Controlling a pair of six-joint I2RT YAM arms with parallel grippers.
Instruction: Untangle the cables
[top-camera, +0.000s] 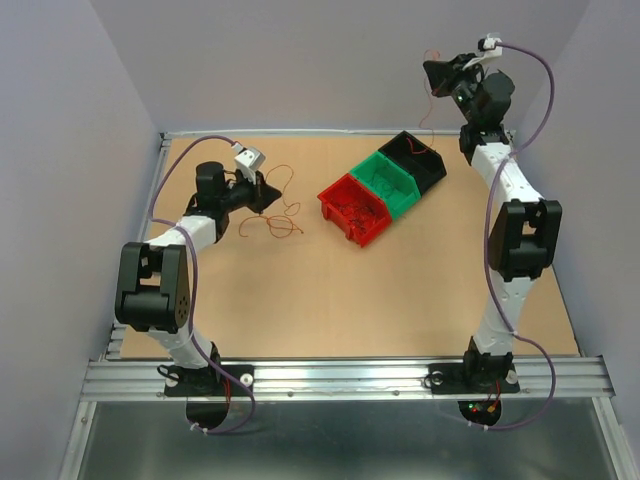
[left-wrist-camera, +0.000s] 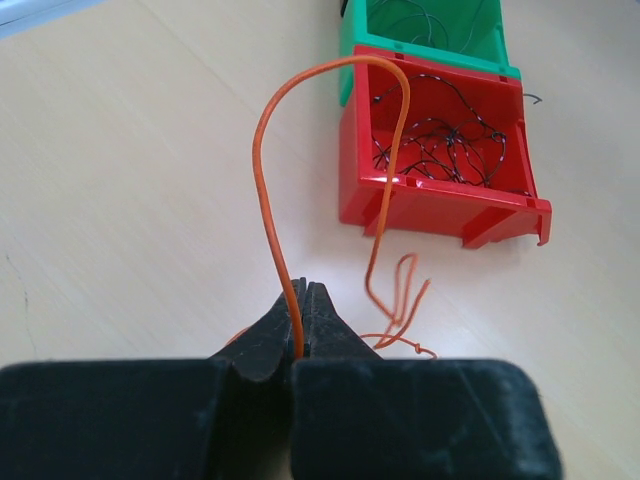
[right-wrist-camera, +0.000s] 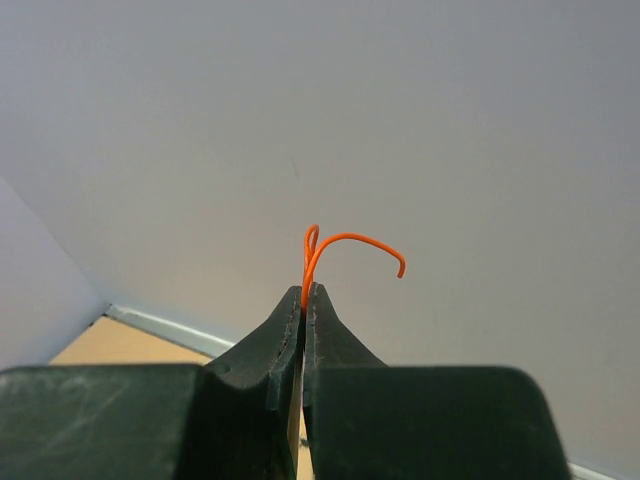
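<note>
Left gripper (left-wrist-camera: 302, 300) – jaws closed on an orange wire (left-wrist-camera: 262, 130). The wire arches upward, then drops in loops onto the table (left-wrist-camera: 130, 180) just before the red bin (left-wrist-camera: 440, 205). Red bin contents – curly black wires (left-wrist-camera: 450, 150). Green bin (left-wrist-camera: 350, 30) abuts behind.

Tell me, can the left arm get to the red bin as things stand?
Probably yes: mostly bare table lies between the left gripper and the red bin. But the gripper is shut on an orange wire, so it cannot grasp anything there.
</note>
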